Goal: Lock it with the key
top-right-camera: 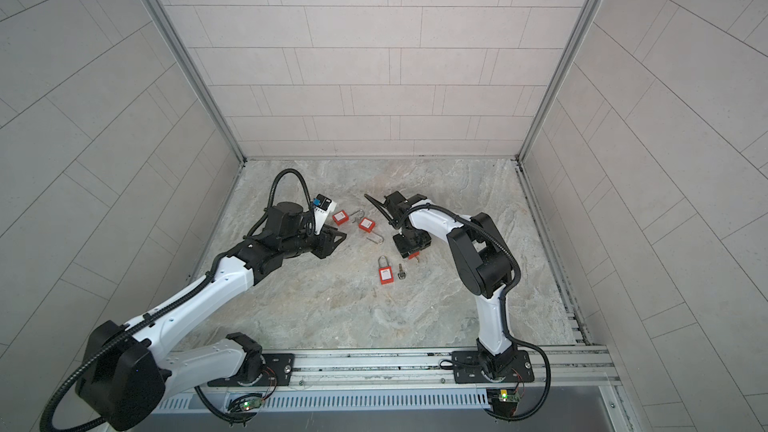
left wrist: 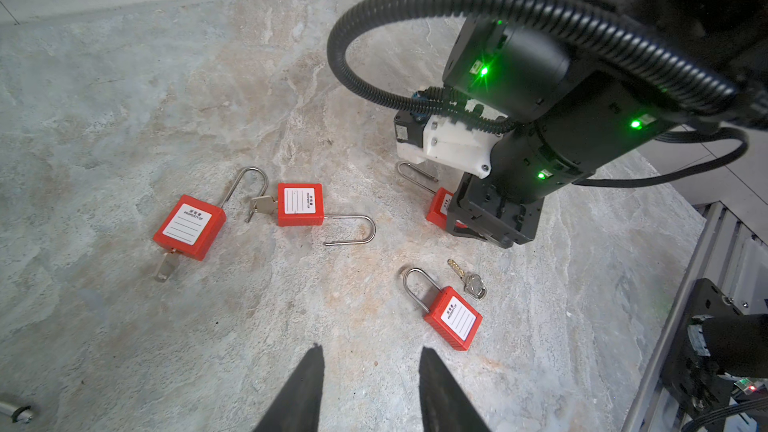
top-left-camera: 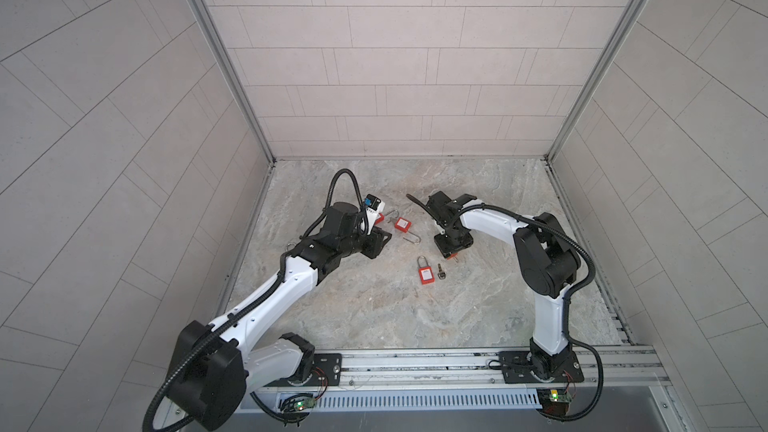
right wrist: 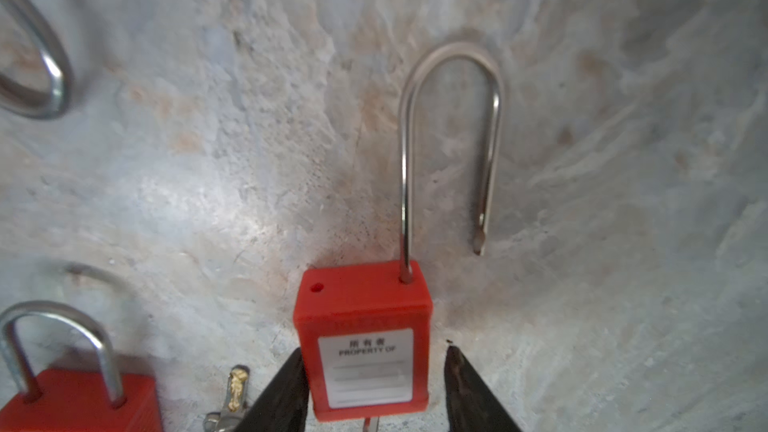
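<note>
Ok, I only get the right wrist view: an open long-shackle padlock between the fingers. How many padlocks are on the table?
Observer: Four red ones; the left wrist view shows the long-shackle padlock plus three more.
Operator: Any keys inserted?
Observer: Yes, a key in the padlock nearest the left arm and another in its neighbour.
Operator: And the left gripper?
Observer: The left gripper is open, holding nothing, clear of every padlock.

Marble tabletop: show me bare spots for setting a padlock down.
Bare: the wide stretch between shut padlock and front rail; the far strip along the back wall. Crowded: the middle, around the open padlocks and loose key.
</note>
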Tool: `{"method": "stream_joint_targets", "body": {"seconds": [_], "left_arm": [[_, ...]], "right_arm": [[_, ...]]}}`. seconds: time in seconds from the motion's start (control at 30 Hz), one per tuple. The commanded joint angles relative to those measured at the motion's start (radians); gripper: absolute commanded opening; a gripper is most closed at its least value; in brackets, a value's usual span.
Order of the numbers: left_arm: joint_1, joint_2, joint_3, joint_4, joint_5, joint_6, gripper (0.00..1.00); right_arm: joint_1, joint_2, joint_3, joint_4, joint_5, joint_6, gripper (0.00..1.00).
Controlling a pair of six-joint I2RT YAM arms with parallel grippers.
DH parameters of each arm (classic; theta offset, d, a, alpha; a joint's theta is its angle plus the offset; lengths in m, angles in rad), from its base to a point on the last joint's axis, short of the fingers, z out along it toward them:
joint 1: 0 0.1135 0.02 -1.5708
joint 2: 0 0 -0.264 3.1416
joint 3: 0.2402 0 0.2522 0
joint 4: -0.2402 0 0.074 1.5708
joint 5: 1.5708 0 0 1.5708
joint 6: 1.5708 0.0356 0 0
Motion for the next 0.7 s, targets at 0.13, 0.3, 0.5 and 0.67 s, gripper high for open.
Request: {"method": "stream_joint_targets", "body": {"seconds": [0.13, 0.3, 0.5, 0.67], "left_arm": [[-0.014, -0.003, 0.024, 0.014, -0.027, -0.018, 0.43], [-0.015, -0.011, 0.02, 0.077, 0.004, -0.079, 0.43], [0.001, -0.041, 0.027, 0.142, -0.01, -0.123, 0.44], [0.015, -0.099, 0.007, 0.158, 0.026, 0.004, 0.46]], "right_arm": [[0.005, 0.023, 0.017, 0.004, -0.014, -0.035, 0.44], [0.005, 0.012, 0.017, -0.001, -0.005, -0.068, 0.33], [0.007, -0.126, 0.034, 0.015, -0.046, -0.229, 0.28], [0.008, -0.254, 0.025, 0.036, -0.146, -0.401, 0.23]]}}
